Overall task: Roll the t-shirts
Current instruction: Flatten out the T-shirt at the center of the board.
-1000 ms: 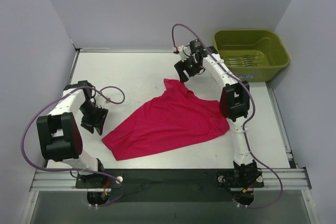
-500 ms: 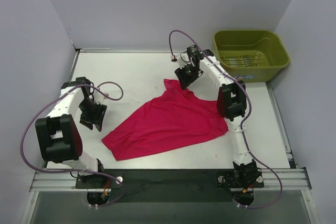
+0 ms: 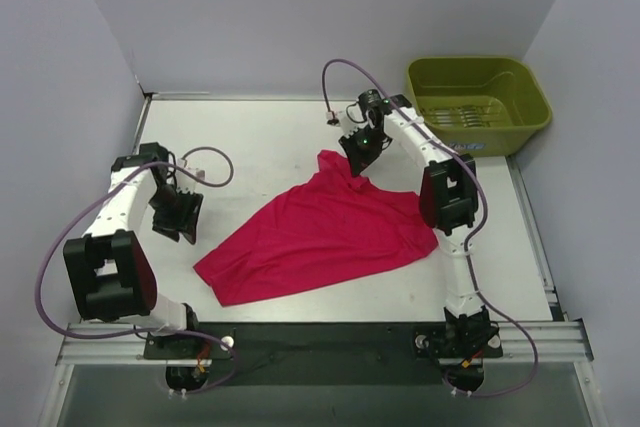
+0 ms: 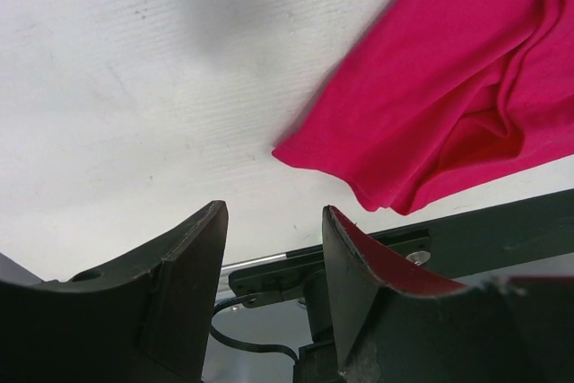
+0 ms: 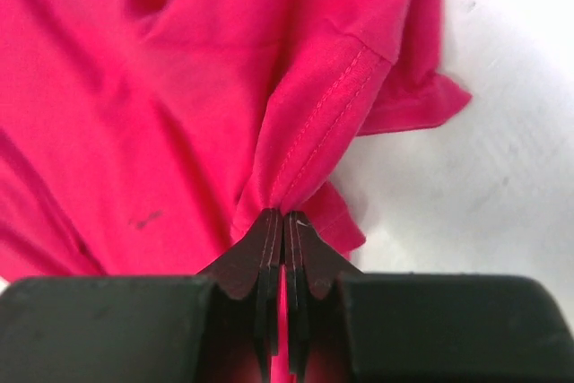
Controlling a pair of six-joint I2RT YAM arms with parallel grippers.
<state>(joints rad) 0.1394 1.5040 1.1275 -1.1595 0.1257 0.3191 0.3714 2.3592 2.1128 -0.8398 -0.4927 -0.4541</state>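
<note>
The right pincer (image 5: 283,214) is shut tight on a pinch of shirt (image 3: 320,232). In the right wrist view its 2 jaws meet with a stitched hem fold bunched between the tips, and the cloth rises into a small peak there. It grips the shirt's far corner, by what looks like a sleeve, probably so that edge can be lifted and pulled flat before any rolling.

The left pincer (image 4: 273,211) stands about half open and holds nothing. It hangs over the table (image 3: 250,137) just beside the shirt's near left corner, which shows in the left wrist view ahead of the jaws and apart from them. That placing suits a grab of the opposite corner, so the 2 arms could stretch the cloth between them.

The shirt lies crumpled and skewed across the middle of the table, with 1 layer folded over another near the left corner. It is not yet spread and not yet rolled. The tub (image 3: 470,61) sits at the far right corner, well apart from the shirt. I judge the task to be at its start, with straightening to come first.
</note>
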